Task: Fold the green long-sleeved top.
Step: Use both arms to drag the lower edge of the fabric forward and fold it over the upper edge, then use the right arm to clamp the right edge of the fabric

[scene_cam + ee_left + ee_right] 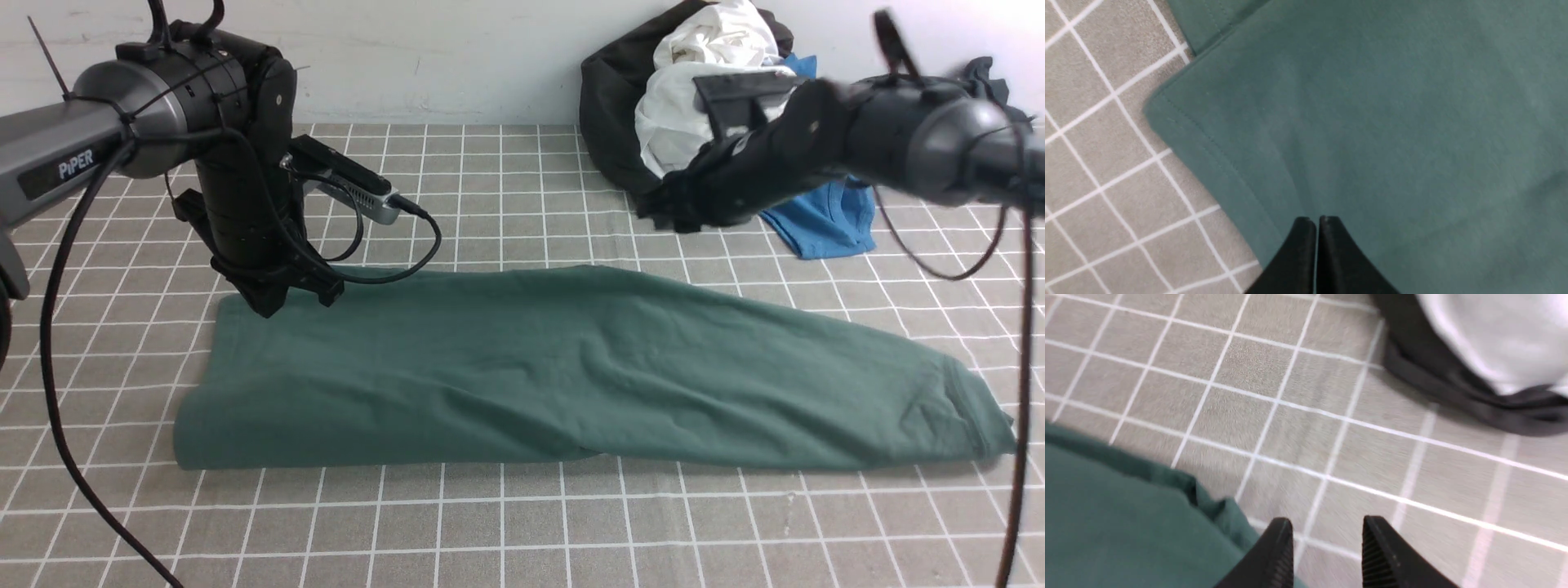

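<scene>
front view: white cloth (710, 82) in dark garment (608, 122), beyond green top (571, 367)

Soft, even light lies over the green long-sleeved top (571, 367), with only a thin shadow under its near edge. Beyond its right end the right arm (857, 139) is smeared by motion blur (the right wrist view streaks too). The left wrist view shows the top's hem stitching fairly crisply.

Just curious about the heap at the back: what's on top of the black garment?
A bunched white cloth lies on the black garment; a blue tee pokes out beside it. The right arm hides the black garment's lower front.
</scene>
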Robot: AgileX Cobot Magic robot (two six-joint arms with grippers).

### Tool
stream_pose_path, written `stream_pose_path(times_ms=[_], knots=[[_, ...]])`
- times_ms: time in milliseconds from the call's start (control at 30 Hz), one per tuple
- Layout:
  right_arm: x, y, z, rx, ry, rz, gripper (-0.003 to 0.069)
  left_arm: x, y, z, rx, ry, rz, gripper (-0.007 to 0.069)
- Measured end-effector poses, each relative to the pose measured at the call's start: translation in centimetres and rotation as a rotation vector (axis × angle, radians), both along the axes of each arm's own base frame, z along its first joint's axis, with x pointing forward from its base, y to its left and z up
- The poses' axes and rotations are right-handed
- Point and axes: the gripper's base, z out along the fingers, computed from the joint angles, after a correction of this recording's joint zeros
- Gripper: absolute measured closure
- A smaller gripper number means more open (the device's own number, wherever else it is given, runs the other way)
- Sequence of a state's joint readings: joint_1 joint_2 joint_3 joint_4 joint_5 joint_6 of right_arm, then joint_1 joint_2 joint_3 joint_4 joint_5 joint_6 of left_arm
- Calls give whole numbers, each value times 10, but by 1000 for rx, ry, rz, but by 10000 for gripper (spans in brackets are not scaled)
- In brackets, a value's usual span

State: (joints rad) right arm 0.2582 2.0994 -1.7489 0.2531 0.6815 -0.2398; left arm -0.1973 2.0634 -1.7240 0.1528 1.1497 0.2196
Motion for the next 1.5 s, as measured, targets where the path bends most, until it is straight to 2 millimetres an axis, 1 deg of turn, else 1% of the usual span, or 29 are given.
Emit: stream_pose_path(times_ms=[33,67,100,133,167,233,267,300,333,367,400,467,533,600,633,667,733,767,833,867,900,1000,1100,1133,1167,1200,1233,1367,1500], knots=[[-5,-5,10,-17,13,8,429,-3,0,9,-6,-11,1,632],[-12,-14,27,-38,21,13,429,-7,-1,17,-16,-21,3,632],[-22,-26,45,-60,39,13,429,-14,-2,28,-38,-32,6,632],[-29,-34,57,-76,43,9,429,-19,-2,37,-52,-45,7,632],[-42,-48,74,-104,78,4,429,-29,-3,46,-83,-50,12,632],[-59,-65,90,-143,133,-8,429,-46,-3,58,-123,-63,14,632],[-60,-67,91,-144,129,-12,429,-47,-3,56,-125,-54,15,632],[-76,-80,100,-163,165,-29,429,-61,-2,58,-145,-67,12,632],[-78,-81,101,-166,173,-31,429,-63,-1,55,-143,-59,13,632],[-91,-91,106,-174,185,-51,429,-71,0,52,-149,-74,10,632],[-103,-99,104,-174,210,-71,429,-76,1,42,-149,-76,8,632],[-118,-111,102,-171,230,-103,429,-78,2,30,-149,-102,1,632],[-132,-124,84,-170,284,-140,429,-78,2,15,-144,-118,-7,632],[-137,-132,71,-168,314,-164,429,-78,3,5,-139,-116,-12,632],[-141,-145,51,-164,352,-203,429,-75,2,-5,-136,-109,-14,632],[-143,-151,39,-162,371,-222,428,-74,2,-11,-131,-100,-15,632],[-145,-166,16,-153,395,-275,417,-70,2,-28,-120,-58,-15,632],[-145,-166,15,-153,400,-275,417,-70,1,-30,-119,-54,-15,632],[-143,-182,-5,-140,409,-335,377,-67,1,-52,-103,13,-13,632],[-143,-182,-5,-140,409,-335,377,-67,1,-55,-100,23,-12,632],[-140,-189,-14,-131,413,-366,340,-67,2,-66,-87,60,-13,632],[-134,-197,-26,-116,418,-410,242,-65,2,-68,-76,66,-20,632],[-130,-198,-37,-101,435,-431,144,-65,2,-67,-72,64,-22,631],[-129,-198,-39,-97,441,-433,130,-65,2,-67,-72,64,-22,631],[-126,-198,-48,-81,458,-441,82,-65,2,-67,-72,63,-22,631],[-126,-198,-49,-81,461,-441,77,-65,2,-66,-72,62,-22,631],[-123,-198,-60,-68,485,-445,43,-65,3,-65,-71,60,-24,631],[-119,-195,-78,-67,523,-432,29,-68,3,-59,-70,53,-25,631],[-116,-185,-89,-77,544,-399,67,-71,4,-47,-70,36,-26,631]])
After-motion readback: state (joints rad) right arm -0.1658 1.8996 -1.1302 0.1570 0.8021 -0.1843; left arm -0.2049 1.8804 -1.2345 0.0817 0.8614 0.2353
